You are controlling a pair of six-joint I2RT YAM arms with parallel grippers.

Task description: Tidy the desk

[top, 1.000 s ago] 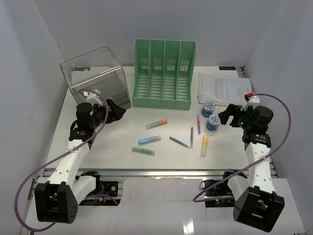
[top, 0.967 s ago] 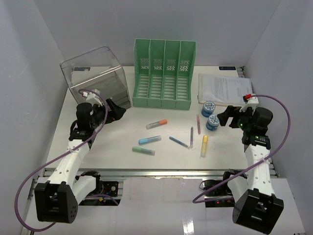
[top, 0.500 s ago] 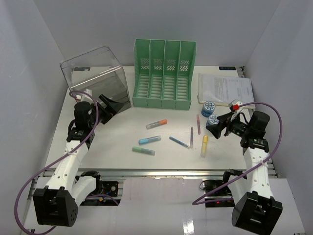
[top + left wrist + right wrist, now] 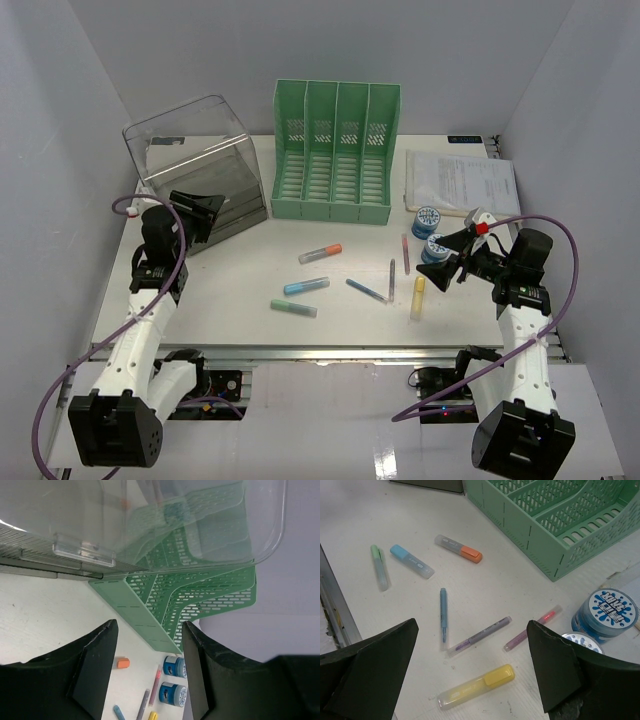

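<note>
The worktop point(image 4: 230, 290) has its long axis left to right. The left pincer point(image 4: 208, 212) is partly open and the right pincer point(image 4: 438, 264) is wide, both empty.

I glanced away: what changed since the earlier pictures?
The left hand swung left toward the clear drawer box. The right hand moved nearer the front edge, beside the blue tubs, toward the yellow highlighter. Both are open, holding nothing. Markers, green rack and papers unmoved.
</note>
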